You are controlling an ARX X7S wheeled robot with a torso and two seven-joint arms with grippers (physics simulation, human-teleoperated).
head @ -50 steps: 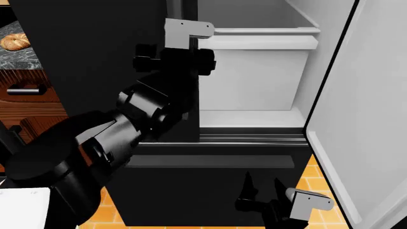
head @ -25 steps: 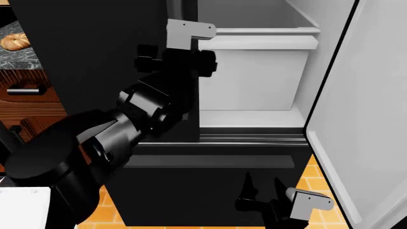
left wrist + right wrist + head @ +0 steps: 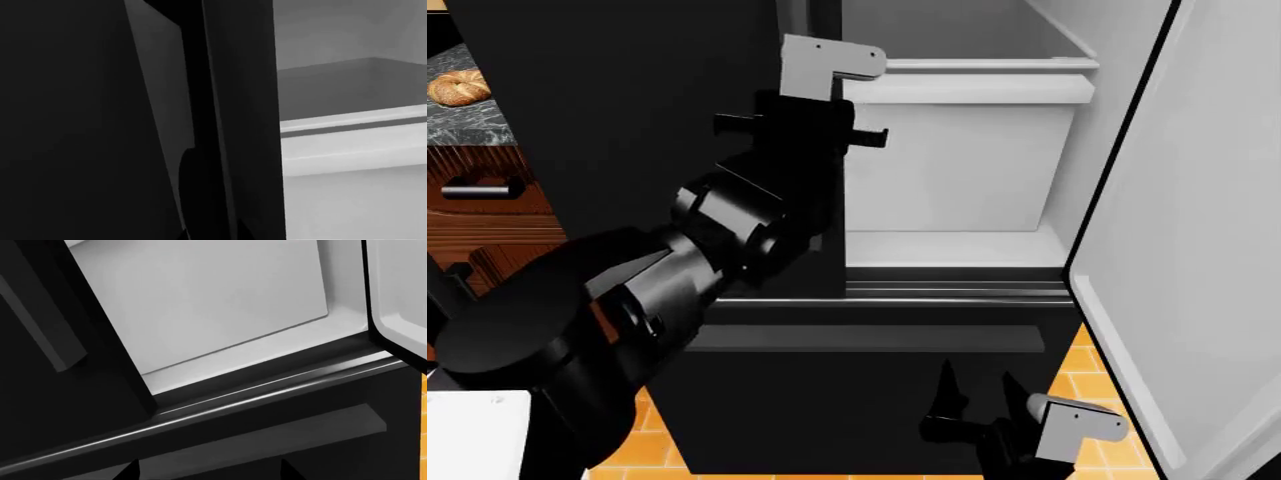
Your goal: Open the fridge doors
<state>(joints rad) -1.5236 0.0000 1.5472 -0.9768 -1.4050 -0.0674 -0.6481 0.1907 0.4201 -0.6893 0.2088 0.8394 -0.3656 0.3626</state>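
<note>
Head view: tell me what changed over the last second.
The left gripper at the inner edge of the left glossy black fridge door crept slightly up and right, and its wrist rolled, so the cross-piece looks thinner. Whether its fingers grip anything cannot be told. The right white-lined fridge door stayed swung open, and the right gripper stayed low, fingers apart.

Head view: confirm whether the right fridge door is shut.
No, the right fridge door stands swung wide open, its white inner face showing and the white fridge interior exposed beside it.
</note>
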